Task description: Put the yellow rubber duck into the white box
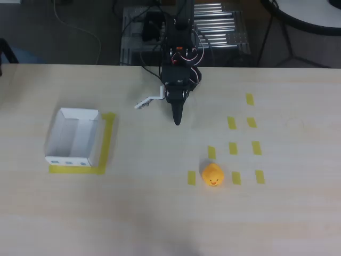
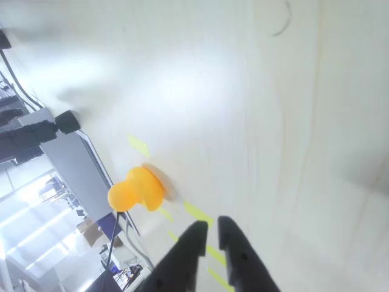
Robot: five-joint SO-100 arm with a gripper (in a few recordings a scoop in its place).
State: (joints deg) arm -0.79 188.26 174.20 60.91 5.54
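Pale wooden table (image 1: 160, 213) seen from overhead, white box (image 1: 74, 137) open at left on a yellow tape frame (image 1: 108, 140), black arm's gripper (image 1: 177, 118) clenched and empty near centre, yellow rubber duck (image 1: 212, 175) well apart among tape strips (image 1: 233, 148) at right.

overhead view: even, soft indoor light, table (image 1: 160, 213) evenly pale, shadows faint and short. slightly soft focus overall, mild grain, floor beyond the far edge dim. wrist view: strong glare washes out the table's (image 2: 200, 79) upper left, picture tilted, background at lower left overexposed and blurred. dark fingers (image 2: 182, 261) at bottom soft-edged. duck (image 2: 137, 190) a bit blurred, small shadow under it.
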